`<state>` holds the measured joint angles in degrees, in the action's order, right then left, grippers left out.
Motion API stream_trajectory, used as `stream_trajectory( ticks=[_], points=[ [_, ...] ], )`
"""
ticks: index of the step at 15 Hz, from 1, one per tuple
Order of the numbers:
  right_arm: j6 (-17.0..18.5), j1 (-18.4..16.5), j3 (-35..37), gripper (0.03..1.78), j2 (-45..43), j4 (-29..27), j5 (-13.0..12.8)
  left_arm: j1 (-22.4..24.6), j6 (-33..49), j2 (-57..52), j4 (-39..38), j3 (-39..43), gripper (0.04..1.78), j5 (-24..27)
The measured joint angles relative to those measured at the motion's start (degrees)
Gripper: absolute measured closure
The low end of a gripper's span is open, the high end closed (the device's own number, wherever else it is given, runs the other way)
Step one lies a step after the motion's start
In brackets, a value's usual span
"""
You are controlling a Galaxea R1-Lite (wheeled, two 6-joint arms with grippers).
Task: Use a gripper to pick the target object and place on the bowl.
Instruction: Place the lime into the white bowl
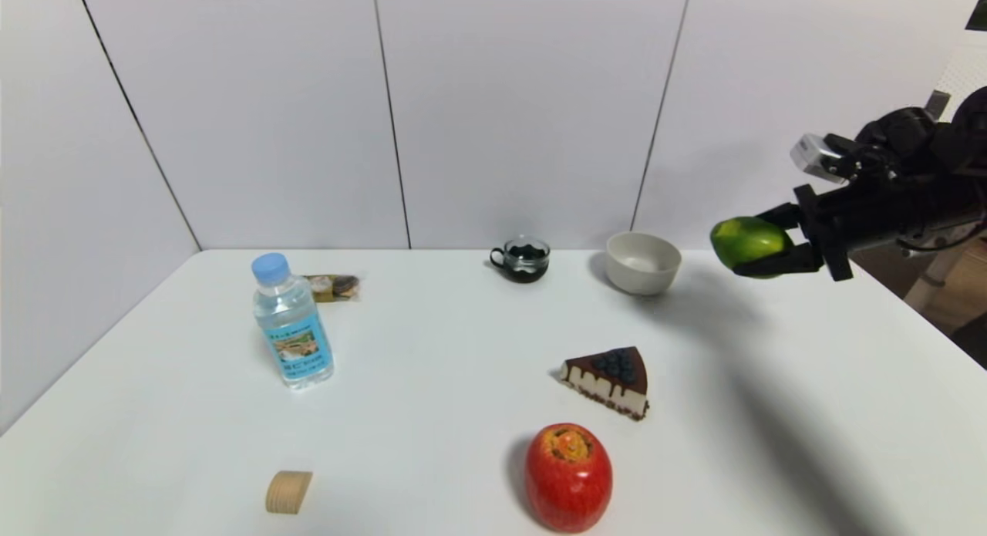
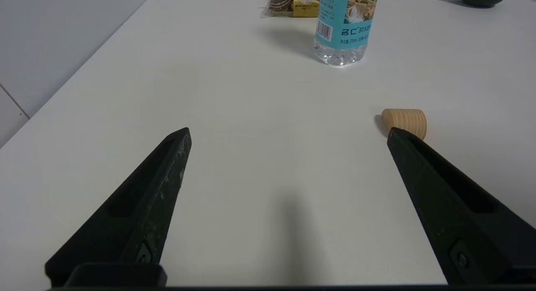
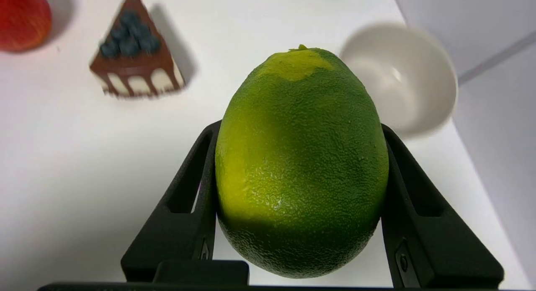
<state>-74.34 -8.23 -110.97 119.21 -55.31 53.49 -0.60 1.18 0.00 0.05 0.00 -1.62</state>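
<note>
Nearest in the head view, a red apple stands at the bottom centre of the white tabletop, with a cake slice above it. At the right edge the right pincer holds the green fruit in the air, right of the beige bowl and apart from it. A water bottle stands at the left.

From the left wrist, the left pincer is spread wide over the tabletop, with a small wooden piece by one finger.

From the right wrist, the fruit is pinched between both black fingers; the bowl lies at the upper right.
</note>
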Motion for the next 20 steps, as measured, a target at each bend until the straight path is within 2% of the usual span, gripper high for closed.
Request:
stream_trajectory(
  ticks=[2,5,6,7,8,9,12,18,20],
  points=[
    [3.7,3.4,-0.1,0.77,0.5,6.6,-0.2,0.0,0.0,0.0,0.0,0.0,0.13,0.0],
    [12.8,7.2,-0.2,0.77,3.0,21.1,-1.5,0.0,0.0,0.0,0.0,0.0,0.13,0.0],
    [16.3,8.3,-0.2,0.77,4.1,26.5,-3.6,0.0,0.0,0.0,0.0,0.0,0.13,0.0],
    [20.0,9.2,-0.2,0.77,5.2,31.4,-7.0,0.0,0.0,0.0,0.0,0.0,0.13,0.0],
    [22.7,10.0,-0.2,0.77,6.3,34.6,-10.0,0.0,0.0,0.0,0.0,0.0,0.13,0.0],
    [24.0,10.3,-0.3,0.77,7.3,36.7,-12.0,0.0,0.0,0.0,0.0,0.0,0.13,0.0],
    [24.6,10.6,-0.4,0.77,9.3,39.7,-14.4,0.0,0.0,0.0,0.0,0.0,0.13,0.0],
    [24.1,10.0,-0.2,0.77,10.8,39.5,-14.8,0.0,0.0,0.0,0.0,0.0,0.13,0.0],
    [23.6,9.7,-0.2,0.63,11.6,39.7,-14.8,0.0,0.0,0.0,0.0,0.0,0.13,0.0]
  ],
)
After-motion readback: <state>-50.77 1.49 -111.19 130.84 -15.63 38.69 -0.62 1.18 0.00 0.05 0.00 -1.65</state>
